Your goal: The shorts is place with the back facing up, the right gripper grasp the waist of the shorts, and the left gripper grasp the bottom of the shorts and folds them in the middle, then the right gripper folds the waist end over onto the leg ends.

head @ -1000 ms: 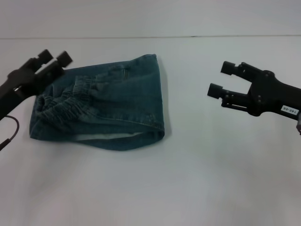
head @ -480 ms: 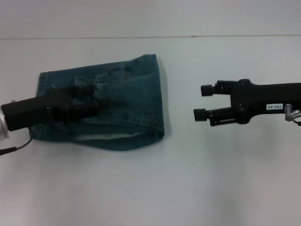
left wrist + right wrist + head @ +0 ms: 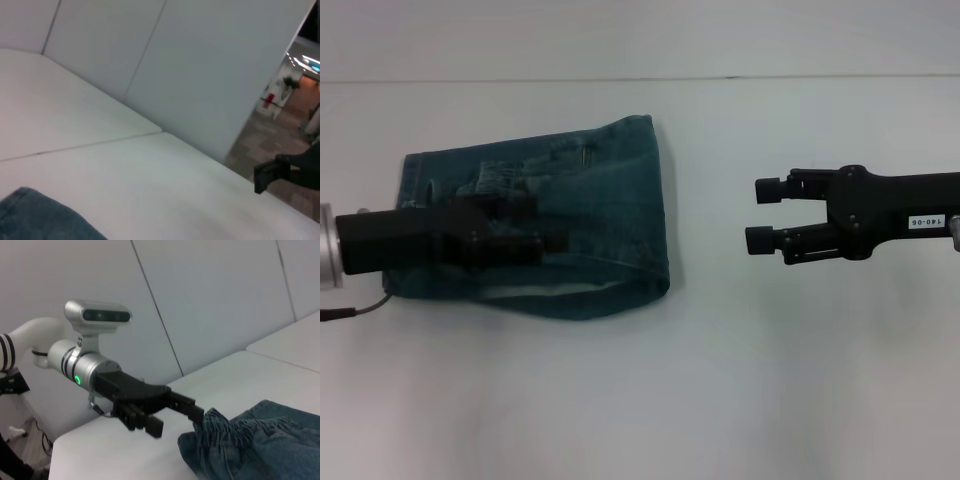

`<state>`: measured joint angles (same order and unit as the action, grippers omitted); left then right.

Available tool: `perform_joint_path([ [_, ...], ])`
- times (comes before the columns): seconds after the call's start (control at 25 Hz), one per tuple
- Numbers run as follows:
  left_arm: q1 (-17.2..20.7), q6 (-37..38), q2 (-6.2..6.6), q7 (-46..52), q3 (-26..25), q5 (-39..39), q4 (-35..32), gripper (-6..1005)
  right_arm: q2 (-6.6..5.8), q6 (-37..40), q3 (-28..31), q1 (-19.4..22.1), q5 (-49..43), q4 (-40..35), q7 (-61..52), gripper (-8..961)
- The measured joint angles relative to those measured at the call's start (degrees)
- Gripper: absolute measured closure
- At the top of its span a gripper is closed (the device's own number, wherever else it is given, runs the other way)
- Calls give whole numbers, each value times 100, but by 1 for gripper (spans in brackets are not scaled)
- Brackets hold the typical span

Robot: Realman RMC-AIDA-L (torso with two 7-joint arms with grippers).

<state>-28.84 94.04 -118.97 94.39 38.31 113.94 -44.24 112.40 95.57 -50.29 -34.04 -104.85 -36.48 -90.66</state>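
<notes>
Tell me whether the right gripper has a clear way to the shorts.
Probably yes: the right gripper hangs open, apart from the shorts, with only bare table between. The left gripper is over their left side.

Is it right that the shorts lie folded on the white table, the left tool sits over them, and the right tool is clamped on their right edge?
Not quite. In the head view the right tool is off the shorts, hovering open over bare table to their right. The rest holds: the shorts lie folded and the left tool sits over them.
</notes>
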Motion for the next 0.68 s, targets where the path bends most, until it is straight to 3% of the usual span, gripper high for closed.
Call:
perform_joint_path([
  [0.68,-235,23,61,272,334,177,-59,131,40,101,94,50,-8,-8,131,29],
])
